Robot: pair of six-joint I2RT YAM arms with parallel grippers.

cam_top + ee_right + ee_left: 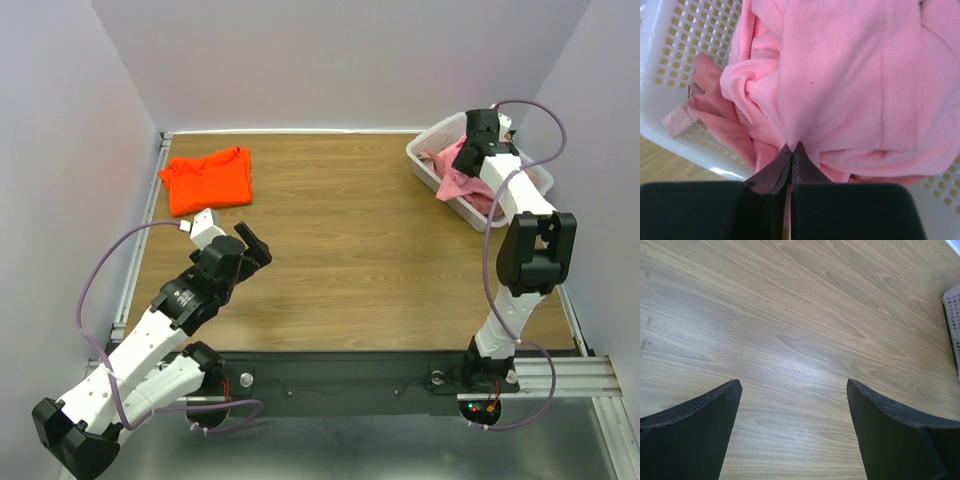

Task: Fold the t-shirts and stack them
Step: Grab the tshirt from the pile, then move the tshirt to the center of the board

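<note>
A folded bright orange t-shirt (208, 180) lies at the table's far left. Pink t-shirts (462, 177) are heaped in the white basket (428, 152) at the far right. My right gripper (487, 131) is over the basket; in the right wrist view it (794, 146) is shut on a pinch of the bubblegum pink t-shirt (850, 75), with a dusty rose shirt (715, 117) beside it. My left gripper (255, 243) hovers over bare wood near the left side, open and empty (794, 382).
The basket's white slatted wall (685, 55) shows under the pink cloth, and its corner (952, 320) shows at the right edge of the left wrist view. Purple walls close in the table on three sides. A metal rail (140, 235) runs along the left edge.
</note>
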